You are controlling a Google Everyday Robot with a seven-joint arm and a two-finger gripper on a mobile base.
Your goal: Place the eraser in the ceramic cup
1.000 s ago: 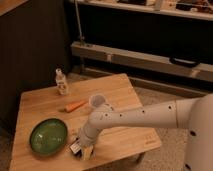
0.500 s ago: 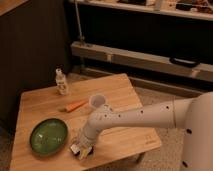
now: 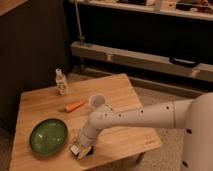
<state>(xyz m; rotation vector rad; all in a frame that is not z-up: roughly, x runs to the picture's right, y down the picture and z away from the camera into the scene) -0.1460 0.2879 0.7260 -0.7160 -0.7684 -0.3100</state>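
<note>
The ceramic cup (image 3: 96, 101) is small, pale and round, and stands upright near the middle of the wooden table (image 3: 125, 95). My gripper (image 3: 81, 148) is low at the table's front edge, just right of the green bowl (image 3: 48, 135). A small piece with a white face and dark edges, which looks like the eraser (image 3: 75, 149), shows at the gripper's tip, partly hidden by it. I cannot tell whether it is held or lying on the table. The white arm (image 3: 135, 117) runs from the right across the table's front, passing just in front of the cup.
An orange carrot-like piece (image 3: 75, 106) lies left of the cup. A small clear bottle (image 3: 61, 82) stands at the back left. A metal rail and a dark wall run behind the table. The robot's white body (image 3: 200, 135) fills the right.
The gripper has stayed at the table's front edge beside the bowl, shifting only slightly. Cup, carrot piece, bottle and bowl have not moved.
</note>
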